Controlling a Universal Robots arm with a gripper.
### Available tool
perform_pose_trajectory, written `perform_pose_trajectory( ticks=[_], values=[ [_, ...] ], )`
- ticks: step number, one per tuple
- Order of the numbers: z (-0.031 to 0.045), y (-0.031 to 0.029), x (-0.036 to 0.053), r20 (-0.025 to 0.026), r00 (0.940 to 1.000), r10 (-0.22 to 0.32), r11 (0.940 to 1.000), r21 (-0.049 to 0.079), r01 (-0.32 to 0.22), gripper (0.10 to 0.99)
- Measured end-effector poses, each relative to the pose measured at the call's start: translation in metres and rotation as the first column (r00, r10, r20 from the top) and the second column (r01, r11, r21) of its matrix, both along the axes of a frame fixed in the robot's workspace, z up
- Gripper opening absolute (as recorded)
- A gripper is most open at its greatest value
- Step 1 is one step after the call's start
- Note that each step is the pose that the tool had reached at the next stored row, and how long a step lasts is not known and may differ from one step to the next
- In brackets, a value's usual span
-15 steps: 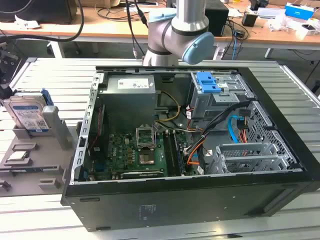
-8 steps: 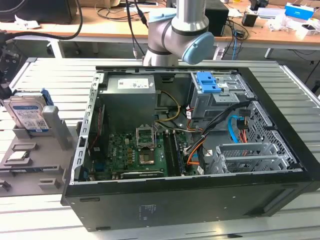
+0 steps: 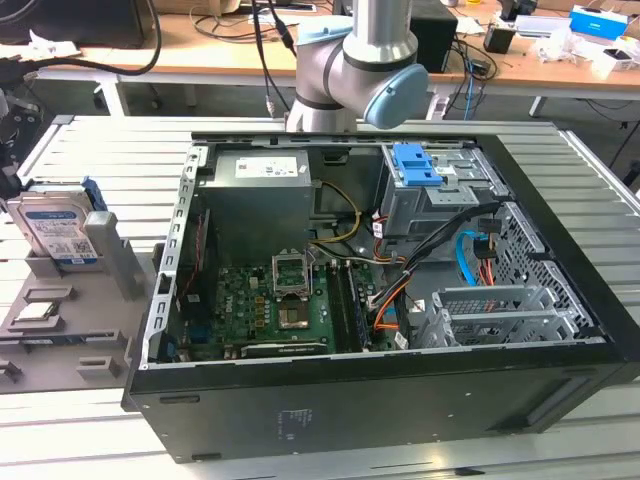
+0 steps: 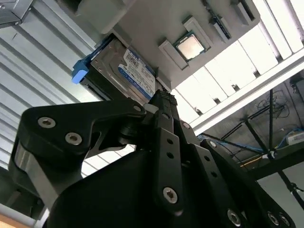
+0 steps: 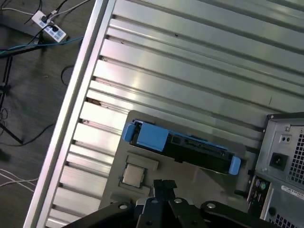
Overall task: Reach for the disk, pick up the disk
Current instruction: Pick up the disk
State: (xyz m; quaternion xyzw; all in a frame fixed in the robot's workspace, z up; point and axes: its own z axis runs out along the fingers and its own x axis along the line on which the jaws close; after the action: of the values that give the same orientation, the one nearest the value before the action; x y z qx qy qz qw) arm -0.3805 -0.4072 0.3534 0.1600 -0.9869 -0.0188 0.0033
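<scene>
**One disk on edge in its holder, gripper clenched on nothing**

We note the disk (image 3: 55, 232) standing on edge in a grey holder (image 3: 60, 335) on the slatted table (image 3: 90, 150), at the exterior view's left of the open computer case (image 3: 330, 420). Blue rails run along its edges. In both wrist views the gripper (image 4: 161, 97) (image 5: 165, 183) has its fingers pressed together, empty, apart from the disk (image 4: 128, 76) (image 5: 180, 145). A chip (image 5: 132, 175) lies in the holder beside the disk.

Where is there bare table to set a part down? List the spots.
Free: bare table slats behind the gray holder, and the strip in front of it. Crowded: the holder, where the disk stands, and inside the open computer case.
</scene>
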Motion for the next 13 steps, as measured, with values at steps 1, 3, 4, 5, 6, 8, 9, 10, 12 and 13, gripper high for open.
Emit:
perform_pose_trajectory(
  ticks=[1, 3, 4, 5, 6, 8, 9, 10, 12, 13],
  values=[
    [0.0000, 0.0000, 0.0000, 0.0000, 0.9996, 0.029, 0.9996, 0.000, -0.029, 0.106],
    [0.0000, 0.0000, 0.0000, 0.0000, 0.9962, 0.087, 0.9962, 0.000, -0.087, 0.106],
    [0.0000, 0.0000, 0.0000, 0.0000, 0.9943, 0.107, 0.9943, 0.000, -0.107, 0.106],
    [0.0000, 0.0000, 0.0000, 0.0000, 0.9931, 0.118, 0.9931, 0.000, -0.118, 0.106],
    [0.0000, 0.0000, 0.0000, 0.0000, 0.9915, 0.130, 0.9915, 0.000, -0.130, 0.106],
    [0.0000, 0.0000, 0.0000, 0.0000, 0.9856, 0.169, 0.9856, 0.000, -0.169, 0.106],
    [0.0000, 0.0000, 0.0000, 0.0000, 0.9837, 0.180, 0.9837, 0.000, -0.180, 0.106],
    [0.0000, 0.0000, 0.0000, 0.0000, 0.9816, 0.191, 0.9816, 0.000, -0.191, 0.106],
    [0.0000, 0.0000, 0.0000, 0.0000, 0.9754, 0.221, 0.9754, 0.000, -0.221, 0.106],
    [0.0000, 0.0000, 0.0000, 0.0001, 0.9729, 0.231, 0.9729, 0.000, -0.231, 0.106]
  ],
)
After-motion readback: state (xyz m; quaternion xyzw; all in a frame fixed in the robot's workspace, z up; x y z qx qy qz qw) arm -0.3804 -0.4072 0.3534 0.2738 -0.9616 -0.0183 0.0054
